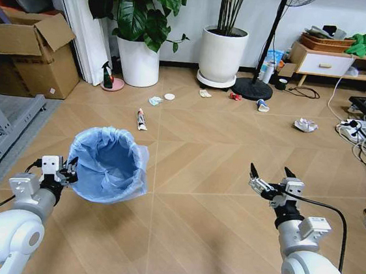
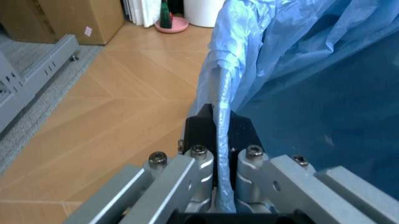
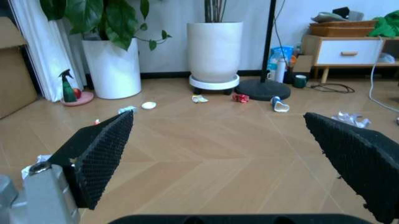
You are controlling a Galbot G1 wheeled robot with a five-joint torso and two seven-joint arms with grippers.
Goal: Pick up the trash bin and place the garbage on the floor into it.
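The trash bin (image 1: 109, 163), lined with a crinkly light blue bag, hangs tilted above the floor (image 1: 199, 171) at the lower left. My left gripper (image 1: 68, 171) is shut on its rim; the left wrist view has the fingers (image 2: 203, 123) pinching the bag-covered rim (image 2: 219, 93). At the lower right my right gripper (image 1: 270, 176) stands open and holds nothing, its pads (image 3: 100, 149) spread wide. Garbage lies farther off: a tube wrapper (image 1: 141, 119), a blue-white packet (image 1: 155, 100), a white lid (image 1: 169, 97), a red packet (image 1: 235, 97), crumpled paper (image 1: 305, 125).
Two white plant pots (image 1: 138, 60) (image 1: 222, 53) and a fan base (image 1: 252, 89) stand along the back wall. A cardboard box (image 1: 31, 55) and metal shelf (image 1: 0, 131) are on the left. Cables and a power strip (image 1: 360, 133) lie at the right.
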